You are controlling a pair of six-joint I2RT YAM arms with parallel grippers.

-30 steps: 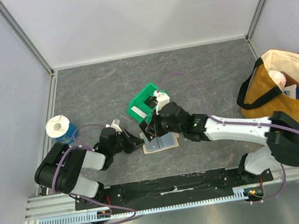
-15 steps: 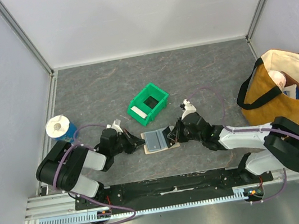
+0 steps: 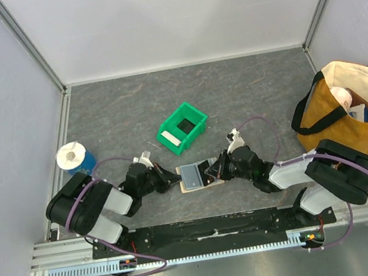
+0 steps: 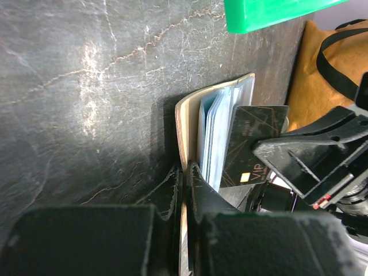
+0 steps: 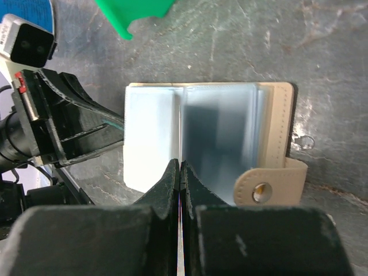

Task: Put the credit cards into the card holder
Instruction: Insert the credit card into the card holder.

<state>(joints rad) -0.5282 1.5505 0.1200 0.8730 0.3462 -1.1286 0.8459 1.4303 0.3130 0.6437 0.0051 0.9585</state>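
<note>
The tan card holder (image 3: pixel 193 176) lies open on the table, its clear blue sleeves (image 5: pixel 218 132) fanned out and its snap flap (image 5: pixel 261 191) at the right. My left gripper (image 4: pixel 188 168) is shut on the holder's tan cover (image 4: pixel 183 121) from the left. My right gripper (image 5: pixel 180 165) is shut on a dark credit card (image 4: pixel 253 135) marked VIP. That card stands edge-on against the sleeves at the holder's right side. In the top view the two grippers (image 3: pixel 175 176) (image 3: pixel 210 173) face each other across the holder.
A green plastic bin (image 3: pixel 182 128) sits just behind the holder with a whitish card (image 3: pixel 170 138) in it. An ochre tote bag (image 3: pixel 347 108) stands at the right and a blue-wrapped roll (image 3: pixel 74 159) at the left. Metal rails frame the table.
My right gripper has come away from the green bin, down and to the right side of the holder, carrying the dark card. The left gripper has kept its grip and barely moved.
</note>
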